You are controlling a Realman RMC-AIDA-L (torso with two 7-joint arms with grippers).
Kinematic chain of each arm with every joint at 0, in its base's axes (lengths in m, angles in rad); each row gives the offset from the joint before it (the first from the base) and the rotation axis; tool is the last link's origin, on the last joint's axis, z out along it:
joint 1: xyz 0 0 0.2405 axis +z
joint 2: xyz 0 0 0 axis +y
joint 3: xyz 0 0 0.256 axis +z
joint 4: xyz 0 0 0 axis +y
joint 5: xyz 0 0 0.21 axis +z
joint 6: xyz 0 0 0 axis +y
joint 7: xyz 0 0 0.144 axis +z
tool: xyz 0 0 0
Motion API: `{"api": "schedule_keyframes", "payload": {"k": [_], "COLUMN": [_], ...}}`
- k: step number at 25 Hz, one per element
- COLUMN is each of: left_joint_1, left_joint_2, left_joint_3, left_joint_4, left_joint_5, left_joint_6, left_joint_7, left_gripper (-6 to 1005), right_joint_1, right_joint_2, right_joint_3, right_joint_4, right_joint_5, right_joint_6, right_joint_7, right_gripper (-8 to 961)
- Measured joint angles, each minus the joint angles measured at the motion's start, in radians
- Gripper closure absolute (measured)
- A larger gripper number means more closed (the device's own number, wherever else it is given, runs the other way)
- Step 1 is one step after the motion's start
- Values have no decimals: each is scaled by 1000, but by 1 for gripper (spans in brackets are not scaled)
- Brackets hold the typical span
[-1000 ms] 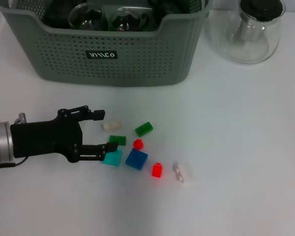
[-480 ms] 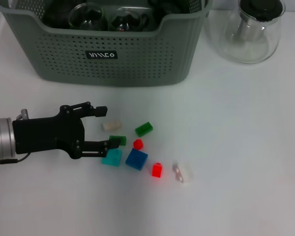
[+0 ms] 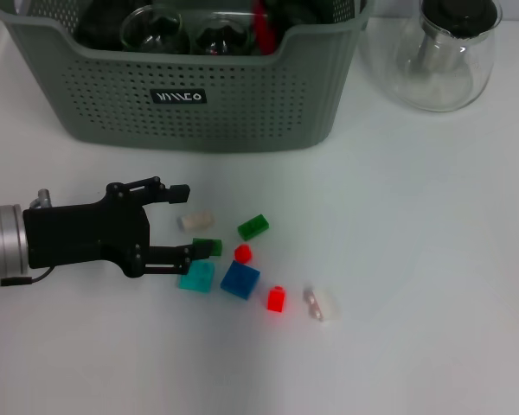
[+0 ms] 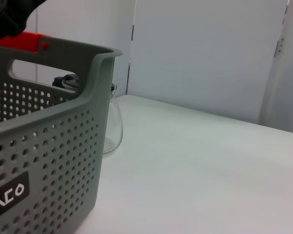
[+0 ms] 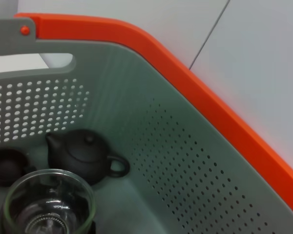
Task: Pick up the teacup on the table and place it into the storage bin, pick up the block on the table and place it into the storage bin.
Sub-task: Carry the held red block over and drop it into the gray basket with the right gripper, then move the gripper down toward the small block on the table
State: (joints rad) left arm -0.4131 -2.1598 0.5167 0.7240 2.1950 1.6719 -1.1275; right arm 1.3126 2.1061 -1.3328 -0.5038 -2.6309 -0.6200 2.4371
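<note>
The grey-green storage bin (image 3: 112,95) stands at the far side of the table, and its perforated wall (image 4: 49,165) fills the left part of the left wrist view. Glass cups (image 3: 151,26) sit inside it; I see no teacup on the table. Several blocks lie loose in front of the bin. My left gripper (image 3: 185,222) is open low over the table, with a cream block (image 3: 196,220) below its fingertips. A dark green block (image 3: 208,246) lies by its near finger. The right wrist view looks into the bin at a dark teapot (image 5: 85,153) and a glass cup (image 5: 49,207); the right gripper itself does not show.
Other blocks: green (image 3: 253,226), small red (image 3: 243,252), blue (image 3: 240,279), teal (image 3: 197,277), red (image 3: 277,298) and whitish (image 3: 323,303). A glass pot (image 3: 445,52) stands to the right of the bin. An orange bar (image 5: 185,92) runs along the bin's rim.
My left gripper has shifted slightly toward the bin, staying open above the cream block. A red streak has appeared inside the bin's right part.
</note>
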Motion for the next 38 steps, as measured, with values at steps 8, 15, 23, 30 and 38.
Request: {"api": "schedule_keyframes", "payload": {"k": [8,15,23,30,38], "left_joint_1": [4,8,10,10,10], "left_joint_2": [-1,-3,-3,-3,-3], "left_joint_3": [0,-1,-1,-1,-1], "left_joint_4": [0,0,0,1,1], "left_joint_5": [0,0,6,7,8], "left_joint_6": [1,9,13,17,16], "left_joint_7": [0,0,-1,-2,-2], "left_gripper": [123,124,124,125,124], "right_joint_1": [-51,-250,-431,-482,-425], "right_joint_2": [0,-16,-52,-74,-9], "right_joint_3": [-3,41,217,219,26], "right_joint_4": [-154,-649,-903,-875,-692], "right_joint_5": [13,233,619,560,273], "right_joint_6": [-76,-389,-860,-1194,-1236], "right_joint_7": [1,-50,-207,-316,-345], "right_gripper": [484,172,165,166,165]}}
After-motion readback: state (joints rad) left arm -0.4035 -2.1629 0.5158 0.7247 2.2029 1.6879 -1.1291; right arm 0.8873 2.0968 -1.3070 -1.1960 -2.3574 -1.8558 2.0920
